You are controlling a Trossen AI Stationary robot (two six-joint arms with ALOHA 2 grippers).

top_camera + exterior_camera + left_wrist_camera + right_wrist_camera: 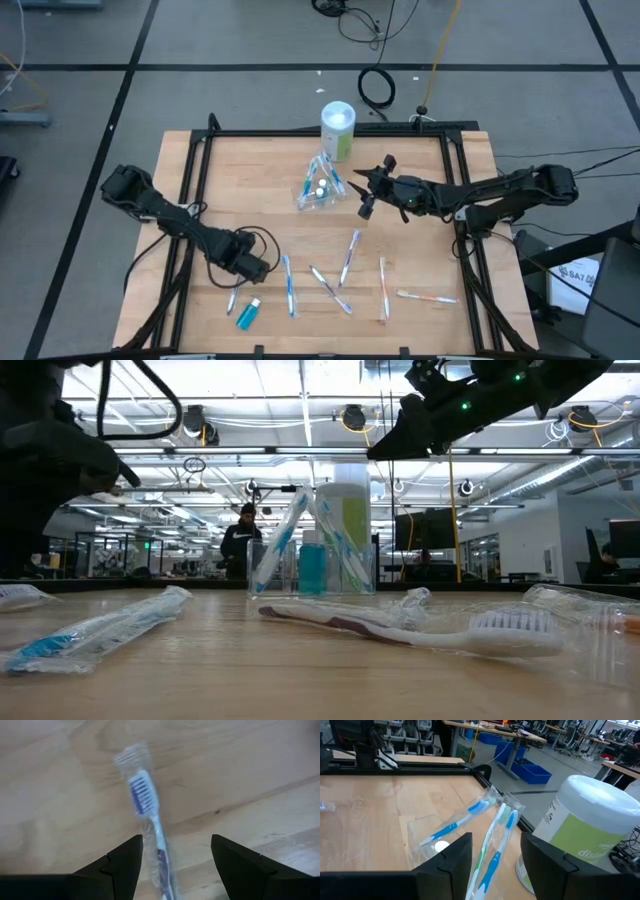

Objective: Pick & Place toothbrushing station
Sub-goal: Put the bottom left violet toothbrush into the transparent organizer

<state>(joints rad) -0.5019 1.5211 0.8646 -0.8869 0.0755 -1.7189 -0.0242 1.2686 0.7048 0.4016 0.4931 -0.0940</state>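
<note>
A small clear cup [320,188] stands at the table's far middle, holding several wrapped toothbrushes [492,827] and a blue tube [312,570]. My right gripper [362,192] hangs open and empty just right of the cup, above the table, and the right wrist view [496,837] looks past it onto the cup. My left gripper [262,266] is open and low at the near left. Its fingers stand on either side of a wrapped blue-bristled toothbrush [150,820] lying flat on the wood, without touching it. A blue white-capped tube [247,314] lies near the front edge.
A tall white-and-green canister [338,128] stands just behind the cup. Several wrapped toothbrushes lie loose on the near half: [289,285], [330,288], [350,258], [384,288], [428,296]. A black frame [300,133] runs along the table's far edge and sides.
</note>
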